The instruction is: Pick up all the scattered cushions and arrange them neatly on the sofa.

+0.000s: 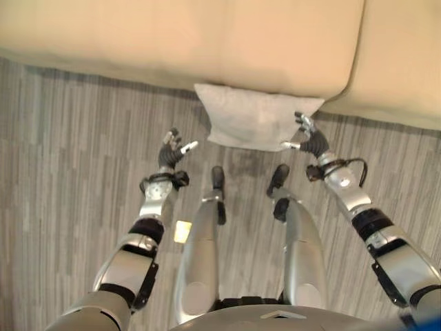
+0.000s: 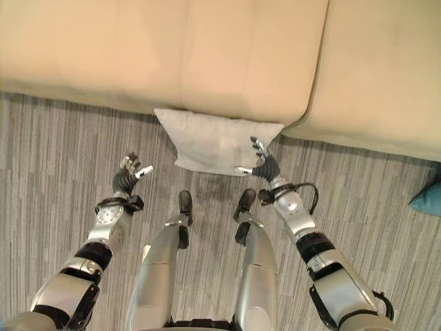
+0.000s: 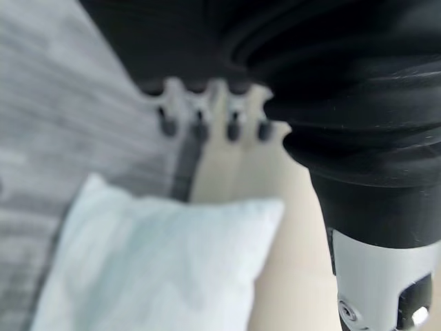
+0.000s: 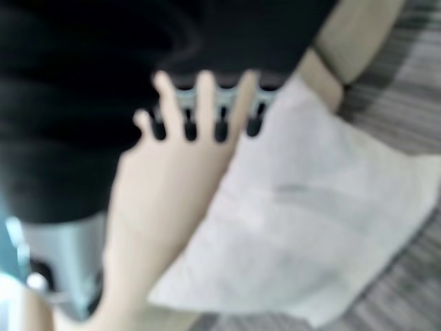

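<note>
a pale grey cushion (image 1: pixel 256 117) lies on the striped grey floor (image 1: pixel 76 138), its far edge tucked against the front of the beige sofa (image 1: pixel 172 34), right under the middle seat. up at the right there's the seam where the next sofa section (image 2: pixel 386 69) begins, and the corner of a teal cushion (image 2: pixel 427 198) peeks in at the edge of the floor.

right hand (image 1: pixel 307 135) sits at the cushion's right corner, thumb and fingers spread apart, fingertips just at the fabric's edge; whether they actually touch it can't be told from the head view. in its own wrist view the fingers (image 4: pixel 207 103) run out straight in a row, the cushion (image 4: pixel 324 221) past them, nothing pinched.

left hand (image 1: pixel 172 149) hangs over bare floor, off to the cushion's left and clear of it, fingers loosely fanned and holding nothing. its wrist view has the dark-tipped fingers (image 3: pixel 200 121) in a straight row, the cushion (image 3: pixel 158 262) beyond them with the sofa alongside.

the sofa seat carries no cushion.
</note>
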Available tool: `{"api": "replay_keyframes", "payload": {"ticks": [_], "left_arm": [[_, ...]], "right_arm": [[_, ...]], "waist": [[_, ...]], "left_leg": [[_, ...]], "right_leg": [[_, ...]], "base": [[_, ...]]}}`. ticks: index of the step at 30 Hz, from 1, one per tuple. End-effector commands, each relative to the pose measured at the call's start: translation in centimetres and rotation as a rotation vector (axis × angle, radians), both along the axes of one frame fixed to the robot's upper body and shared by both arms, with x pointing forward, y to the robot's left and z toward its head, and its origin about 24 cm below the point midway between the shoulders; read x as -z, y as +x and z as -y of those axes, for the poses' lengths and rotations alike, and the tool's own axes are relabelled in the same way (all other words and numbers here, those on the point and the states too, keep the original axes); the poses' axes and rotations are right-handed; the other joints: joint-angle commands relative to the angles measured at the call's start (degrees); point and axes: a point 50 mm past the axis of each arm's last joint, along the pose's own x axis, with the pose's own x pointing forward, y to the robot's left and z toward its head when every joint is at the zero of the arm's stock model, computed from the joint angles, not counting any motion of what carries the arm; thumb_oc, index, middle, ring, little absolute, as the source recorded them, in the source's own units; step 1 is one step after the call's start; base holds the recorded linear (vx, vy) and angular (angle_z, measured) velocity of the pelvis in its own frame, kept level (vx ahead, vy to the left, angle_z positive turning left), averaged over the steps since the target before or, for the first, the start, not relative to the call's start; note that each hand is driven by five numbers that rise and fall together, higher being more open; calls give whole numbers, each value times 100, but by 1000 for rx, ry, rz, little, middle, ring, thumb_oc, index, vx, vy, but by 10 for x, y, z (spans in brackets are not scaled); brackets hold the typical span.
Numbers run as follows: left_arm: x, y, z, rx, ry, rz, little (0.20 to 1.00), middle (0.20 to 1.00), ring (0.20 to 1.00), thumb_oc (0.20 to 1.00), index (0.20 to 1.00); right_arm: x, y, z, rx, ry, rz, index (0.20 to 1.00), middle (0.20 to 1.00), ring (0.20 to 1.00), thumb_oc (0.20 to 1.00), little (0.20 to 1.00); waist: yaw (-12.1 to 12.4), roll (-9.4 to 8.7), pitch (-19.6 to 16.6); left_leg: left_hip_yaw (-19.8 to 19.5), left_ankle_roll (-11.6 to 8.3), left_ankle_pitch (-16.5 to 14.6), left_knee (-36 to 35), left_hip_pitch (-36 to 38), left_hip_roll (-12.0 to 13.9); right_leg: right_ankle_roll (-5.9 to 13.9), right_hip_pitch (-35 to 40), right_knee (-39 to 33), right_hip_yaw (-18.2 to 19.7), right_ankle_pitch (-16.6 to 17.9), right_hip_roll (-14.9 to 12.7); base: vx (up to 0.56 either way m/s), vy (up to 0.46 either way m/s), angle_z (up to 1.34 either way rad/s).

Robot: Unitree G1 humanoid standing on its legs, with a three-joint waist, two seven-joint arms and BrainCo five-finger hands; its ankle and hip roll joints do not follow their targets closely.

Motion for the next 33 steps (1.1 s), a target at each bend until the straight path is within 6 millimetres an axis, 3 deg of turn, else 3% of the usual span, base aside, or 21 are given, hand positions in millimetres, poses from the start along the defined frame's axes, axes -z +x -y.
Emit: {"api": "replay_keyframes", "payload": {"ticks": [1, 4, 9, 13, 14, 18, 24, 33], "left_arm": [[20, -17, -11, -39, -16, -37, 1000, 1000, 1000, 1000, 1000], [-6, -3, -15, -32, 32, 25, 1000, 1000, 1000, 1000, 1000], [-30, 12, -15, -62, 57, 68, 1000, 1000, 1000, 1000, 1000], [-60, 26, -22, -73, 98, 120, 1000, 1000, 1000, 1000, 1000], [-79, 33, -26, -88, 124, 154, 1000, 1000, 1000, 1000, 1000], [-110, 46, -28, -175, 102, 190, 1000, 1000, 1000, 1000, 1000], [-118, 53, -22, -211, 63, 183, 1000, 1000, 1000, 1000, 1000], [-155, 63, -17, -148, 113, 224, 1000, 1000, 1000, 1000, 1000]], "right_arm": [[18, -16, 15, 99, 68, -10, 1000, 1000, 1000, 1000, 1000], [-10, -5, 31, 223, 80, 86, 1000, 1000, 1000, 1000, 1000], [-20, 0, 54, 393, 95, 121, 1000, 1000, 1000, 1000, 1000], [-23, 8, 63, 401, 82, 74, 1000, 1000, 1000, 1000, 1000], [-32, 15, 63, 378, 59, 71, 1000, 1000, 1000, 1000, 1000], [-53, 28, 63, 365, 31, 76, 1000, 1000, 1000, 1000, 1000], [-70, 33, 64, 341, 3, 91, 1000, 1000, 1000, 1000, 1000], [-103, 48, 52, 301, -8, 112, 1000, 1000, 1000, 1000, 1000]], "waist": [[-102, 104, -892], [-185, 130, -893], [-256, 193, -851], [-344, 180, -835], [-384, 177, -801], [-379, 163, -662], [-365, 208, -470], [-404, 208, -238]], "left_leg": [[-24, -283, 308, -423, -292, 28], [-26, -274, 322, -277, -937, 76], [-10, -233, 320, -184, -1387, 68], [39, -195, 288, -82, -1768, 74], [60, -179, 285, -70, -1882, 69], [109, -113, 258, 19, -2073, 70], [122, -62, 207, 276, -2313, 29], [171, -25, 170, 518, -2739, -4]], "right_leg": [[500, -133, 243, 353, -241, -22], [495, -827, 469, 513, -239, -56], [486, -1345, 628, 653, -233, -70], [508, -1779, 708, 809, -185, -50], [522, -1910, 722, 856, -167, -26], [562, -2105, 768, 926, -121, 8], [543, -2350, 957, 964, -155, 12], [493, -2807, 1132, 1094, -155, 103]], "base": [[-22, 23, -8], [-28, 76, -18], [2, 57, -12], [2, 61, -11], [7, 45, -4], [-2, 20, -9], [3, -3, -4], [2, 5, -1]]}}
